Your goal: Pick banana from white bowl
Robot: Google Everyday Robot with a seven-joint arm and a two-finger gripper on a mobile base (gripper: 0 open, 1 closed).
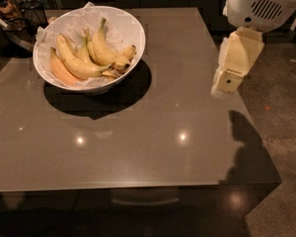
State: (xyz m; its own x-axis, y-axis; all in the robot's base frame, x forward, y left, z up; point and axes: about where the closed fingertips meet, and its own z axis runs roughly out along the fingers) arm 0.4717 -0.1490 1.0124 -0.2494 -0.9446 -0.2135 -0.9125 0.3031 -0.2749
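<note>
The white bowl (141, 38) stands at the far left of the table, lined with crumpled white paper. Several bananas lie in it. The banana (104, 49) is the plump one on the right side of the bowl, green stem pointing up, brown-blotched tip toward the rim. A longer, slimmer banana (78, 63) lies left of it, and an orange-tinted one (61, 73) lies at the far left. My gripper (226, 83), cream-coloured under a white arm housing (259, 6), hangs above the table's right side, well to the right of the bowl and holding nothing.
The glossy grey-brown table (153, 142) fills the view, with its right edge just under the gripper. The arm's shadow (244, 147) falls on the table's right front. Dark clutter (15, 14) stands behind the bowl at top left. A speckled floor (286, 112) lies to the right.
</note>
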